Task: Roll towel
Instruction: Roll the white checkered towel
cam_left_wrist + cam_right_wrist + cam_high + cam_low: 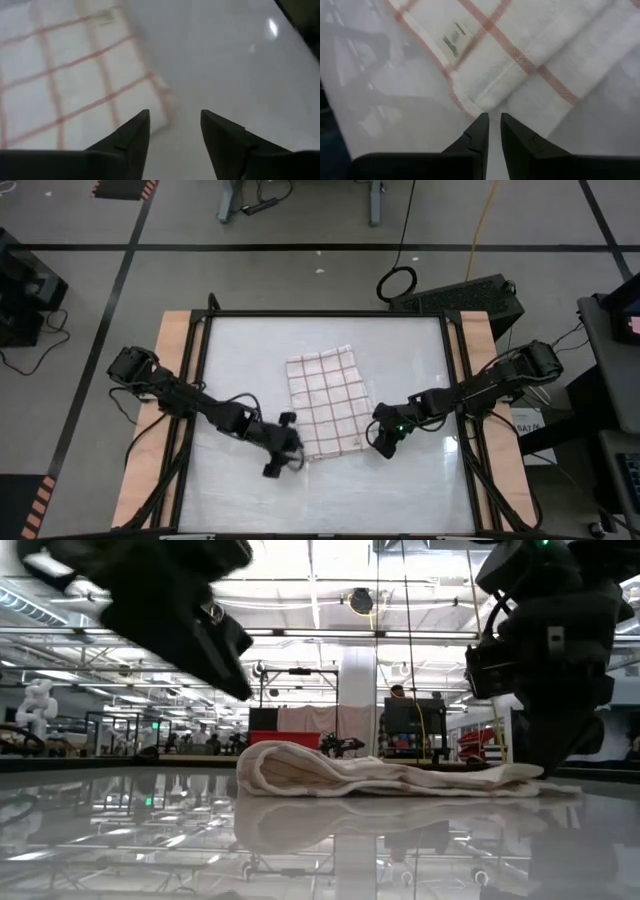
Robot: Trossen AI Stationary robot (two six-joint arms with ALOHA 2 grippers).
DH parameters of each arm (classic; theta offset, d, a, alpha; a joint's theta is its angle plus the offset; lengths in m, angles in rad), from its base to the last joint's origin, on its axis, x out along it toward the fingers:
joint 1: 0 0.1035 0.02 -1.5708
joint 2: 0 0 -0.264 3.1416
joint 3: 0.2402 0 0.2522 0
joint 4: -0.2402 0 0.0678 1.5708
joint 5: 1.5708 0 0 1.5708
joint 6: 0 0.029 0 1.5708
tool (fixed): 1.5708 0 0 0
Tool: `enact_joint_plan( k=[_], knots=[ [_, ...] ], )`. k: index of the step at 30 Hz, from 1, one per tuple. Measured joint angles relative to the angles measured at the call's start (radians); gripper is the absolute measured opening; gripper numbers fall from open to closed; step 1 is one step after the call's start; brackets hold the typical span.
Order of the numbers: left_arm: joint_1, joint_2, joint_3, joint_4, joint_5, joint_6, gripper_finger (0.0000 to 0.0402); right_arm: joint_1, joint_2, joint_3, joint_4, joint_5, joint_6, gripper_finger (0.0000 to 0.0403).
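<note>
The towel [325, 405], white with a grid of thin red-brown lines, lies in the middle of the glossy white table. In the low view its left near end [265, 765] bulges up in a thick fold, and the rest lies low. My left gripper [283, 445] hovers open just off the towel's near left corner [159, 107], with bare table between its fingers. My right gripper [383, 442] is at the near right corner, its fingers almost together [494, 125]. My right gripper meets the towel's hemmed edge at the near right corner [485, 106] with its fingertips, slanting down from the table's right. Only a thin slit shows between the fingers, and their tips hide how much cloth is caught. The towel stays on the table [530, 776].
A black frame [325, 313] rims the table, with wooden boards [175, 360] along both sides. A dark case [470, 292] and a cable loop [397, 282] lie beyond the far right corner. Bare tabletop lies near, left and right of the towel.
</note>
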Motion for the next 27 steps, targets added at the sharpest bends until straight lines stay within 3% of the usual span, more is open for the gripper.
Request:
enact_joint_plan(
  k=[8, 16, 20, 24, 27],
  knots=[
    [-0.041, 0.064, -0.001, -0.023, -0.113, 0.427, 0.0196, 0.004, 0.0, 0.0, 0.061, 0.017, 0.066, 0.0041],
    [-0.011, 0.177, -0.001, 0.119, -0.055, 0.663, 0.0196, 0.004, -0.024, 0.0, 0.078, -0.13, -0.024, 0.0041],
    [0.01, 0.21, 0.0, 0.151, -0.026, 0.679, 0.0195, 0.007, -0.093, 0.0, 0.056, -0.159, -0.223, 0.0041],
    [0.029, 0.215, 0.004, 0.108, 0.003, 0.644, 0.0185, 0.006, -0.168, 0.0, -0.035, -0.048, -0.525, 0.0048],
    [0.041, 0.21, 0.006, 0.054, 0.013, 0.599, 0.0175, 0.006, -0.195, 0.0, -0.118, 0.036, -0.787, 0.0077]
  ],
)
